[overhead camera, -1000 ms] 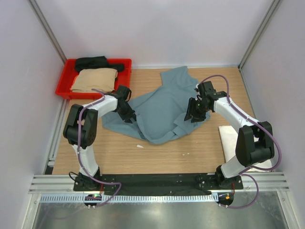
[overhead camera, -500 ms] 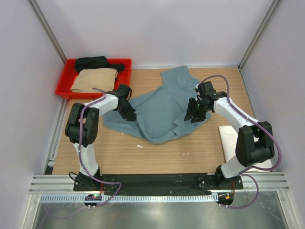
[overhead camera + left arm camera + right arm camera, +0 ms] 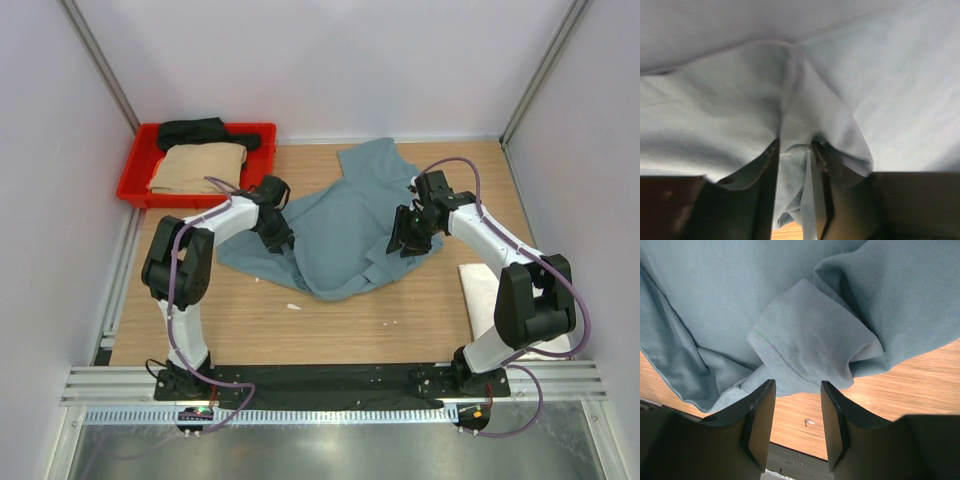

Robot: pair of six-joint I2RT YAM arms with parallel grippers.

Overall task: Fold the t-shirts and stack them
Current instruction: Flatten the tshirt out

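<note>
From above, the left fingers [image 3: 277, 232] have slid a little toward the middle of the table [image 3: 350, 325] over the last second, and the left edge of the teal-blue t-shirt [image 3: 345, 215] has come inward with them. The right fingers [image 3: 405, 240] have not shifted. They hang over the shirt's right side. The shirt lies crumpled and spread across the middle of the table, not yet flattened. The tan t-shirt [image 3: 200, 168] and the black t-shirt [image 3: 193, 131] sit in the red tray [image 3: 128, 188] at the far left. The white t-shirt [image 3: 478, 285] lies near the right arm's base.

The left wrist view shows the left fingers close together, with a fold of teal cloth between them and more cloth tented over their tips. They stand slightly open around it, not pinching it. The small drag suggests the left arm was pulling that edge over to straighten or begin folding the shirt.

In the right wrist view, the right fingers stand apart and hold nothing. Bare wood shows between them, and a rolled sleeve hem lies just beyond their tips. That side probably needs a grasp before any proper fold can be made, so the task is judged to be at an early stage.
</note>
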